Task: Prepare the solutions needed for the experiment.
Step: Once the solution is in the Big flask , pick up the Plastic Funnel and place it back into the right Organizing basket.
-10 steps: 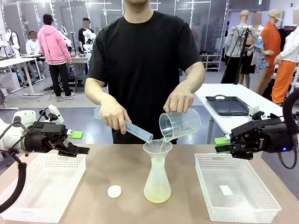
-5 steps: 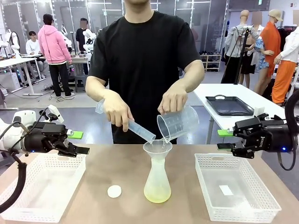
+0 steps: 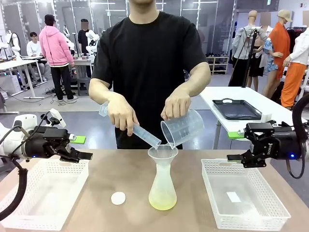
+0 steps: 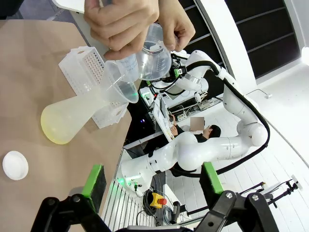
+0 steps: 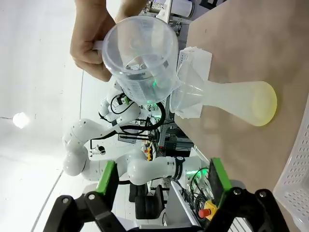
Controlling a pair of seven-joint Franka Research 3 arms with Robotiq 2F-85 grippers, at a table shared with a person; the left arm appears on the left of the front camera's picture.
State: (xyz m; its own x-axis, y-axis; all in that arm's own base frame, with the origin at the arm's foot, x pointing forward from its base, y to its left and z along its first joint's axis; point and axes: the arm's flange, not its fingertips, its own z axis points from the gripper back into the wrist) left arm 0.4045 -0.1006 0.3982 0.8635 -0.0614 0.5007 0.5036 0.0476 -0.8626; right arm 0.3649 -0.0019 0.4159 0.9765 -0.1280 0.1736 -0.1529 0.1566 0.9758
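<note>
Left gripper (image 3: 82, 148) and right gripper (image 3: 233, 146) stand open, empty. You risk spillage: beaker (image 3: 182, 128) and cylinder (image 3: 142, 134) together may flood the funnel (image 3: 162, 153) on the flask (image 3: 162, 191).

1. Left gripper (image 3: 83, 148): black, with green on the fingers. Right gripper (image 3: 233, 146): same black and green.
2. Between the grippers, the flask (image 3: 162, 180) is frosted whitish, and the solutions (image 3: 162, 203) glow pale yellow.
3. The beaker (image 3: 183, 128) is clear, with fine printed scale lines.
4. Under each gripper there's a white basket, left (image 3: 43, 193) and right (image 3: 241, 198), in a perforated grid pattern.
5. The worktop (image 3: 125, 174) is plain tan.
</note>
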